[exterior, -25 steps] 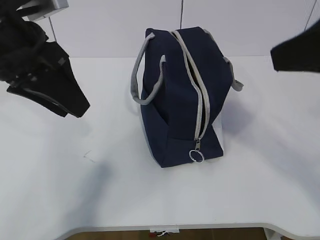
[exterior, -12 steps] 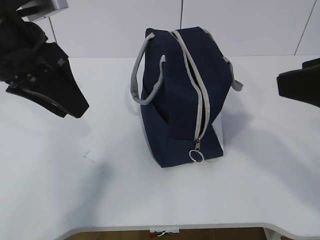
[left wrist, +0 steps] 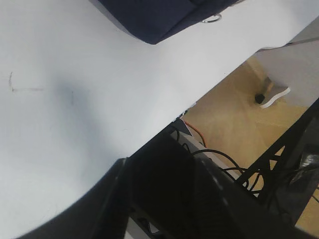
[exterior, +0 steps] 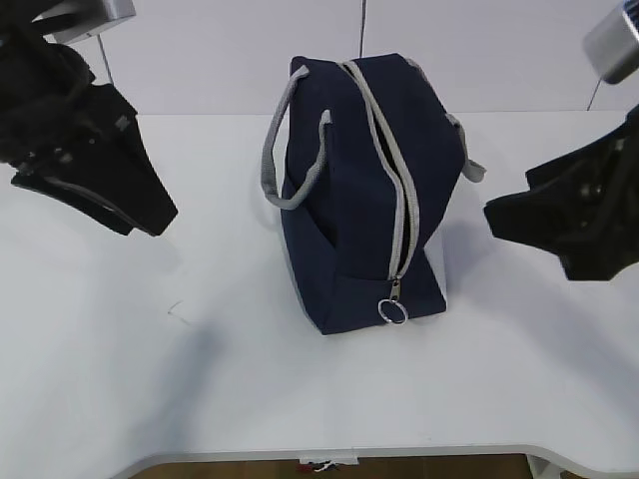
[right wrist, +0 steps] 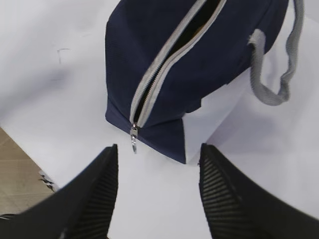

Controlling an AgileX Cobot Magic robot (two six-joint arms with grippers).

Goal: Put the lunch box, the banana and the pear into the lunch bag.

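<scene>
We see the bag upright mid-table, its zipper partly parted. Our right tool hovers beside it, fingers spread, gripping nothing. Our left tool hangs well apart at the left; its exact spread we cannot tell.

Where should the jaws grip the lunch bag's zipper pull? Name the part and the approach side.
Grip the metal ring hanging at the near end of the lunch bag. Come from the table's front edge, jaws closing on the ring's flat faces: it dangles free below the slider, clear of the fabric, while the slider itself sits tight against the bag.
</scene>
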